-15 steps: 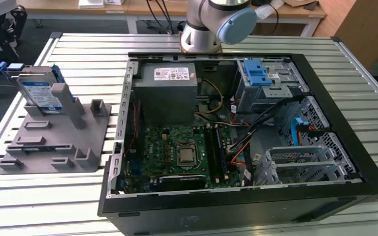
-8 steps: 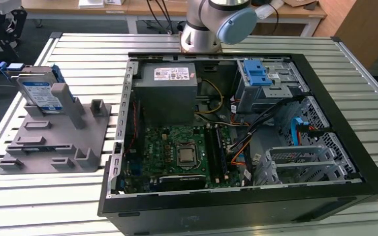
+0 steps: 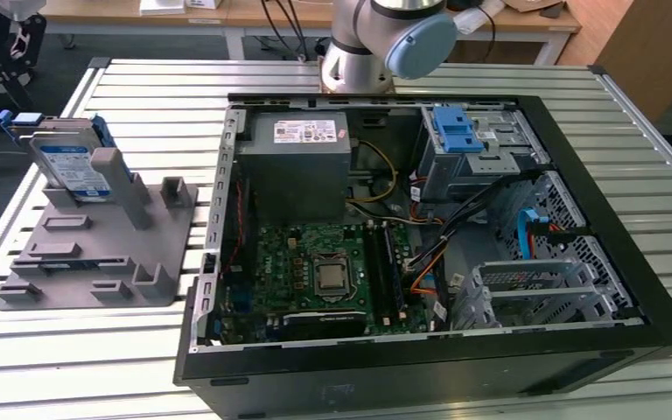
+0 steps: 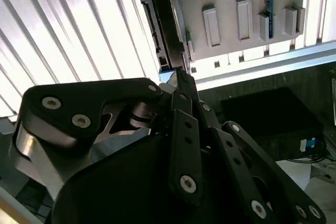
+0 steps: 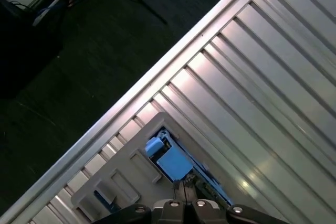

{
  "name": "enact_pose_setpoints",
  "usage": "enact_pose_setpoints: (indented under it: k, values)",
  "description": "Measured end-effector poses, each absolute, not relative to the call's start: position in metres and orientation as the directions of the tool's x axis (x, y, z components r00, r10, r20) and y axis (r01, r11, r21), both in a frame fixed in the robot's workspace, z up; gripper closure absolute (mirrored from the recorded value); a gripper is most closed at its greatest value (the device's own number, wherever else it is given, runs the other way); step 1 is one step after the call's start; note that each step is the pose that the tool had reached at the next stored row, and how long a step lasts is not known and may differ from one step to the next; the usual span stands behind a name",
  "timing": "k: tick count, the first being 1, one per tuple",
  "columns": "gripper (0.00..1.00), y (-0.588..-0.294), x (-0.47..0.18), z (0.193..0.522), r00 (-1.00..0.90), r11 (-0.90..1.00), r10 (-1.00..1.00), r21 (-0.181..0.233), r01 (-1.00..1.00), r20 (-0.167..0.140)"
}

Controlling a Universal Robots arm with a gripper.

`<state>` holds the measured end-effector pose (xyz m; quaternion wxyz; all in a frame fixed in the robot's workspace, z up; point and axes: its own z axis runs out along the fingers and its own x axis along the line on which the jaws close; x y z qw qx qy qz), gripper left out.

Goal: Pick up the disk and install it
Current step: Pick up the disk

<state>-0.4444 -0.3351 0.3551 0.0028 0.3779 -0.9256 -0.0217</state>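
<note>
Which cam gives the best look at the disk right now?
Exterior view: the disk stands upright in the grey holder at that view's left, with its label face and blue carrier both visible. The first wrist view looks down on its blue-capped end; the second wrist view catches its dark edge.

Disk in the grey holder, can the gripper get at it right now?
Probably yes: the gripper hangs right over the disk, whose top edge is exposed, with nothing between them, though its jaws look shut.
</note>
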Motion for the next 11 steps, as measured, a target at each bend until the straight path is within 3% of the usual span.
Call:
enact_pose_setpoints:
  k: [11]
  values:
    - [0.89, -0.3351, -0.4444, 0.3540, -0.560, 0.559, -0.828, 0.042, -0.828, -0.011]
